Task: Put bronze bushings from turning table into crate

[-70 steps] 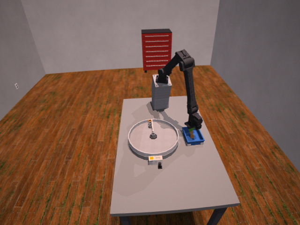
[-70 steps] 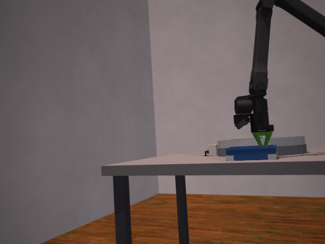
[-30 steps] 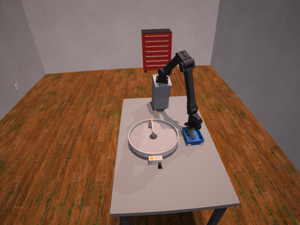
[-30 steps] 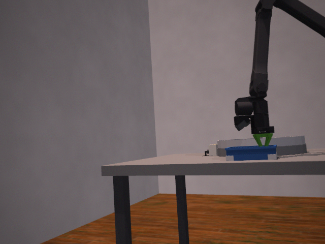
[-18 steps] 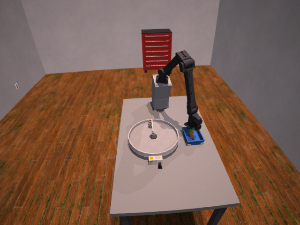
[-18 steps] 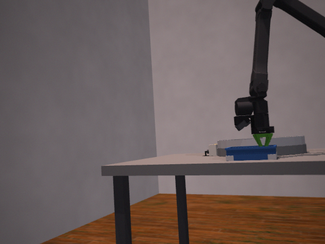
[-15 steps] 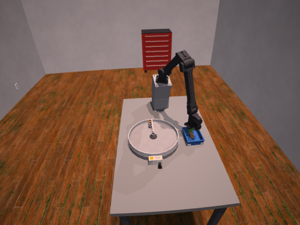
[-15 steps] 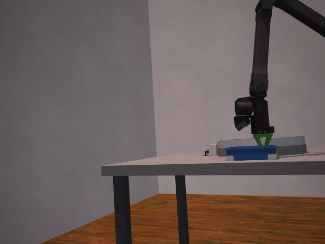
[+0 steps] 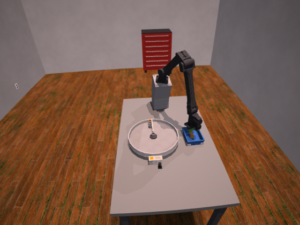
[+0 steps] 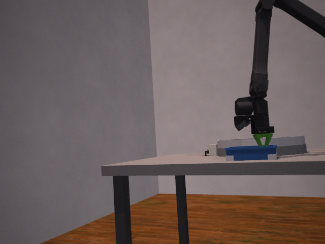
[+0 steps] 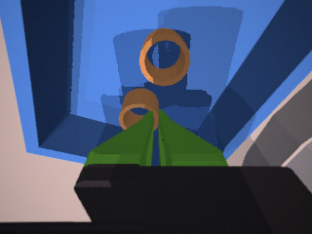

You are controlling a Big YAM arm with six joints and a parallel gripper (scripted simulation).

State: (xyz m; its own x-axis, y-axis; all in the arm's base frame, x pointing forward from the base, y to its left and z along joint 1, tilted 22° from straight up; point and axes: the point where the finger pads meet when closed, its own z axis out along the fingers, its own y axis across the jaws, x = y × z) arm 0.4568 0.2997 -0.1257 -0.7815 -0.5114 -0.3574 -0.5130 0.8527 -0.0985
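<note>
My gripper with green fingers reaches down into the blue crate and is shut on the wall of a bronze bushing. A second bronze bushing lies on the crate floor beyond it. The gripper also shows in the side view, its fingertips just inside the crate. On the turning table, two steel bushings sit near the far rim beside an orange-tipped divider bar, with a dark hub at the middle.
The arm's grey pedestal stands at the table's back. A small white box with an orange patch and a small black part sit in front of the turning table. A red drawer cabinet stands by the far wall.
</note>
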